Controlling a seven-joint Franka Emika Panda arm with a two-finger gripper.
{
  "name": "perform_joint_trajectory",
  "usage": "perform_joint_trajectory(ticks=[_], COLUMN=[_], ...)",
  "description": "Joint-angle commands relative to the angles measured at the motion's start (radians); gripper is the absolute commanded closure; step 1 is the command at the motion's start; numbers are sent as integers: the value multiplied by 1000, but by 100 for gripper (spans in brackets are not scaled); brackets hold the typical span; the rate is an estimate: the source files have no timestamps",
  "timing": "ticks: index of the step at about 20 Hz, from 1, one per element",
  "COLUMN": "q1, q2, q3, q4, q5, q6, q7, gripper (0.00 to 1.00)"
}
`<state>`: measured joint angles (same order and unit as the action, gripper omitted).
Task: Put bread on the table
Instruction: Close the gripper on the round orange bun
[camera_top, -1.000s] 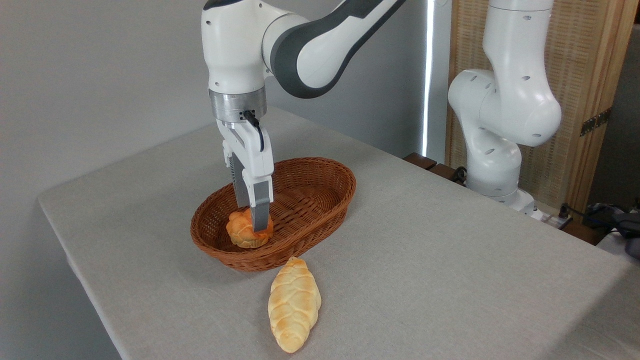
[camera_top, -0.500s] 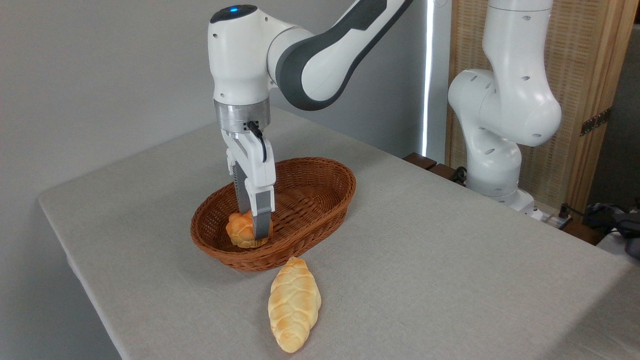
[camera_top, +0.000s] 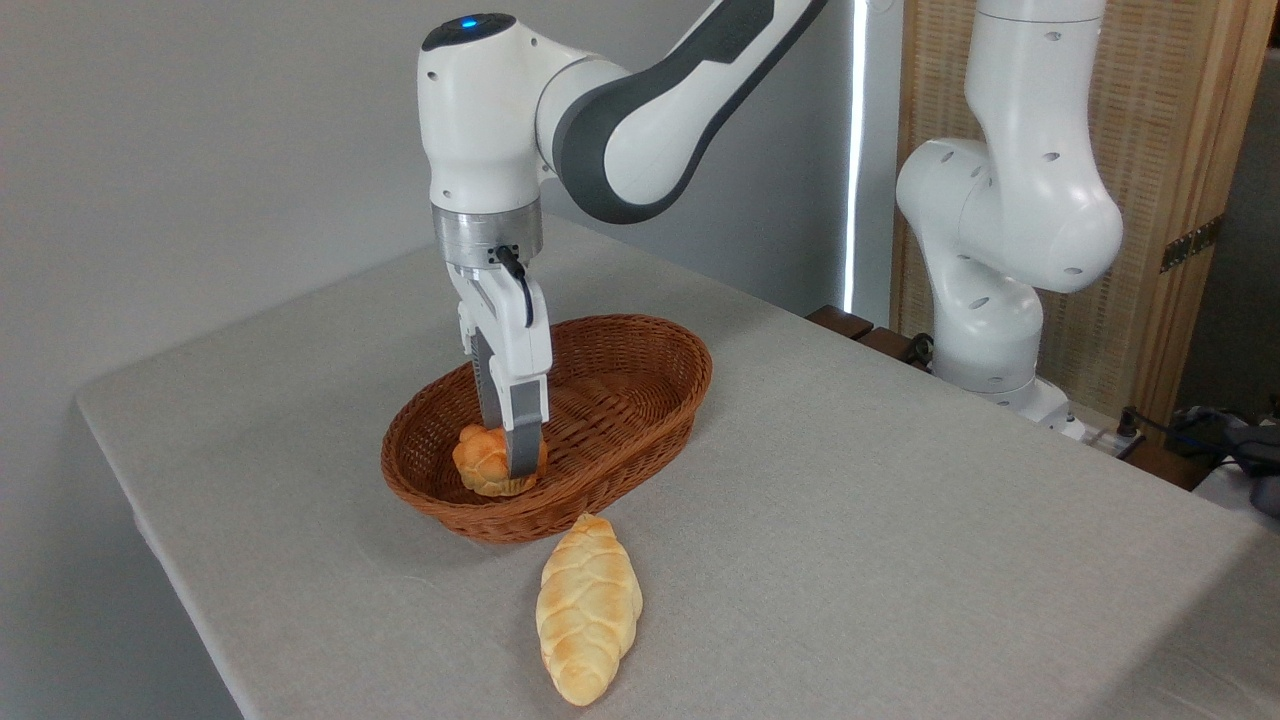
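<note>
The bread (camera_top: 480, 465), a small orange-golden knotted bun, lies in the near left end of the brown wicker basket (camera_top: 650, 335). My gripper (camera_top: 507, 450) points straight down into the basket with its fingers on either side of the bun. The front finger (camera_top: 525, 430) covers the bun's right part, and the rear fingertip is hidden behind the bun. The jaws have only begun to close around the bun, with the bun resting on the basket floor between them. The table (camera_top: 880, 520) is covered in grey-beige cloth.
A long pale-yellow braided loaf (camera_top: 588, 620) lies on the cloth just in front of the basket. The arm's white base column (camera_top: 1000, 250) stands at the table's far right edge, with a wooden screen behind it. Cables lie at the far right.
The gripper has come down over the second, settling its fingers lower around the bun. The bun and basket have stayed in place.
</note>
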<state>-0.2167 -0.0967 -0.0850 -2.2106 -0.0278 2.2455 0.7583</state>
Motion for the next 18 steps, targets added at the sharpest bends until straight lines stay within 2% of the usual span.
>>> perform_joint_trajectory(ticks=[1,6,8,12,18], q1=[-3,-3,-3,-3,-3], q2=[3,3,0,-1,-8], q3=[5,5,5,5,5], q4=[-14,-11,-9,-8,14], q5=[6,6,6,6,6], q6=[19,19,14,13,3], q7=[16,18,18,18,18], gripper=[50,50,57,61,62])
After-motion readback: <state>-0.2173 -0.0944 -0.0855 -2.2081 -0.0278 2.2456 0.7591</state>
